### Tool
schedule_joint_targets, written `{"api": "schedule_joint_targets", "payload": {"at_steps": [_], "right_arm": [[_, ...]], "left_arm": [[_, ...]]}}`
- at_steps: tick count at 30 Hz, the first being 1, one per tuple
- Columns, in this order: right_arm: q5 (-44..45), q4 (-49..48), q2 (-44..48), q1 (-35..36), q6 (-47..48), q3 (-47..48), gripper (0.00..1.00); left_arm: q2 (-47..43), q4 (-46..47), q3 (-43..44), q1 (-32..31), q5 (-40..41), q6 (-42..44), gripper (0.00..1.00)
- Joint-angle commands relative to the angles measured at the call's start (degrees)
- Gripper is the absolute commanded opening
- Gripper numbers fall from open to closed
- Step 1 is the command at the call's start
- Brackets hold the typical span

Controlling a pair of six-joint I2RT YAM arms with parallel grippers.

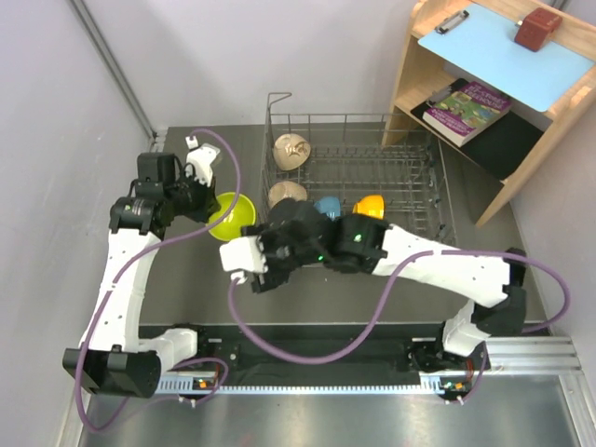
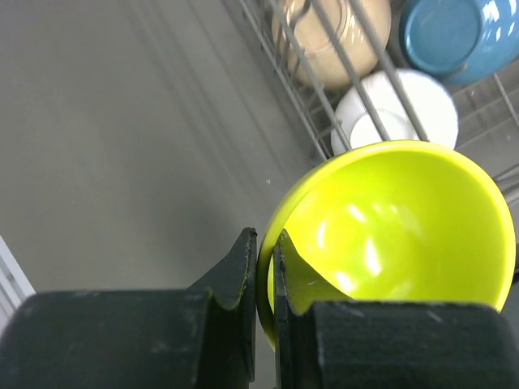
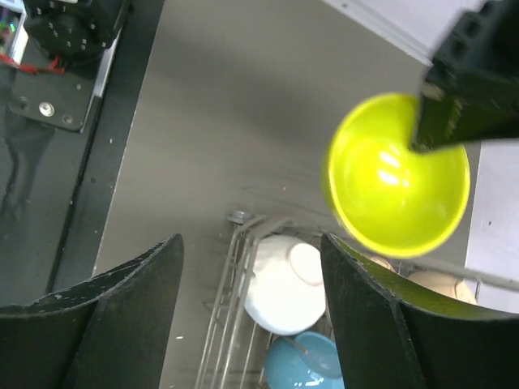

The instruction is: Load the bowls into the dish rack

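Observation:
My left gripper [image 1: 207, 207] [image 2: 263, 239] is shut on the rim of the yellow-green bowl [image 1: 233, 212] [image 2: 397, 227] and holds it tilted, just left of the dish rack [image 1: 410, 177] [image 2: 272, 49]. In the rack sit two beige bowls [image 1: 291, 149] [image 1: 287, 194], a blue bowl [image 1: 328, 207] [image 2: 458, 36] and an orange bowl [image 1: 370, 205]. A white bowl [image 2: 397, 109] [image 3: 284, 284] sits at the rack's near left corner, hidden under my right arm in the top view. My right gripper [image 1: 279, 237] [image 3: 251, 243] is open and empty above that corner.
A wooden shelf unit [image 1: 494, 93] stands right of the rack, holding a book [image 1: 468, 110] and a blue clipboard [image 1: 507, 51]. A wall runs along the table's left side. Purple cables loop from both arms.

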State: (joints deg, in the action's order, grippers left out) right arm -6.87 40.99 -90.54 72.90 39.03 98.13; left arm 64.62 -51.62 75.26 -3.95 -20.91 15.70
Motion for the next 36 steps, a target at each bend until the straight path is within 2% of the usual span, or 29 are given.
{"api": "schedule_joint_targets", "payload": {"at_steps": [1,12,22,31,36], "right_arm": [[8.8,-4.2,-3.7,4.7,3.3,1.4,0.67],[19.7,-16.5,-11.5,6.6,-1.1,3.0,0.61],[22.3,-18.2,-15.8,6.6,-0.2,6.3,0.60],[20.1,-17.3,-19.7,6.5,-1.2,7.4,0.49],[23.6,-18.6,-21.1,5.9,-1.4,8.2,0.41]], "left_arm": [[-2.3,0.3,-1.4,-0.4,0.2,-1.4,0.00],[-4.9,5.1,-5.9,-1.1,1.3,-4.7,0.00],[-6.8,5.7,-8.1,-1.3,1.2,-5.3,0.00],[-8.0,6.2,-8.7,-1.4,1.5,-5.4,0.00],[-8.4,6.3,-8.7,-1.4,1.0,-5.2,0.00]]}}
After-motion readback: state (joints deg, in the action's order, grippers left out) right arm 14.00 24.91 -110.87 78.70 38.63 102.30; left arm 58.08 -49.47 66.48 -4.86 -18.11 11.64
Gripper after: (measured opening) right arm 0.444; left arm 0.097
